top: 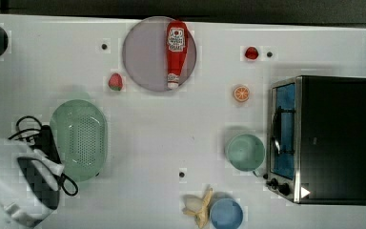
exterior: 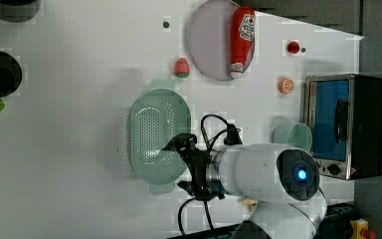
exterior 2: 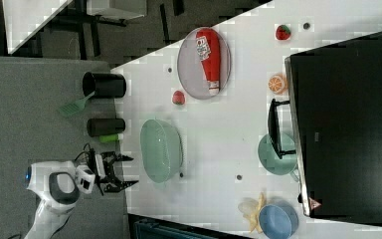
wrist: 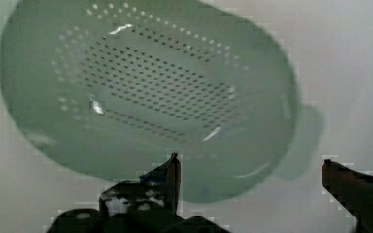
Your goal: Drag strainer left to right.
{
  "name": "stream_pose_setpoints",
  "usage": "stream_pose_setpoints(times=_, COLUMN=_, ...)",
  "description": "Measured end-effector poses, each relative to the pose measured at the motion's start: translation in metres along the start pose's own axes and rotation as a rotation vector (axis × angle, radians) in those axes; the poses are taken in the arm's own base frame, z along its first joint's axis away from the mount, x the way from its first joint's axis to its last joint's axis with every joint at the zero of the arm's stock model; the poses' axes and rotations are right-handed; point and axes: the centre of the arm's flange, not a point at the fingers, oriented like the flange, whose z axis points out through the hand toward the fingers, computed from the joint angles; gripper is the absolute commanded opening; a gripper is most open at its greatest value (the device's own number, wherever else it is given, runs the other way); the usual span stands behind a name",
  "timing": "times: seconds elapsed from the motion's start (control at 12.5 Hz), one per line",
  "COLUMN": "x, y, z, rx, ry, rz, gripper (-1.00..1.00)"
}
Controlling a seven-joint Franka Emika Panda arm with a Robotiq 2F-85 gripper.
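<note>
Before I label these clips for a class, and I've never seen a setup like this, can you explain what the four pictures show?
They show one moment from four cameras. Three look at a white table from different sides; the fourth rides on the robot arm's wrist. The white machine is that arm, and its black claw stands open, holding nothing. In the wrist view its fingers frame the pale green strainer, which has a perforated bottom. In the right view the claw is beside the strainer and apart from it. Also on the table: a ketchup bottle lying on a grey plate, a toaster oven, a green cup, a blue bowl and toy fruit.
</note>
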Motion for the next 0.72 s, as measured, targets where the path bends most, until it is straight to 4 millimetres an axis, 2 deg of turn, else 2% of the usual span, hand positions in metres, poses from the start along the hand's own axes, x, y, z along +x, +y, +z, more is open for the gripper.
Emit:
stream_pose_setpoints(times=0.16, x=0.013, y=-0.020, z=0.016, rx=0.072, ry=-0.051, rz=0.091, gripper=1.00)
stream_pose_setpoints(times=0.24, x=0.023, y=-0.030, z=0.032, rx=0.099, ry=-0.076, rz=0.128, gripper=1.00)
stream_pose_setpoints(times=0.4, x=0.045, y=-0.043, z=0.078, rx=0.079, ry=-0.115, rz=0.191, gripper=1.00)
stream_pose_setpoints(times=0.56, x=0.068, y=-0.036, z=0.126, rx=0.026, ry=-0.128, rz=0.240, gripper=1.00)
stream_pose_setpoints(times=0.72, x=0.085, y=-0.017, z=0.159, rx=-0.045, ry=-0.117, rz=0.286, gripper=1.00)
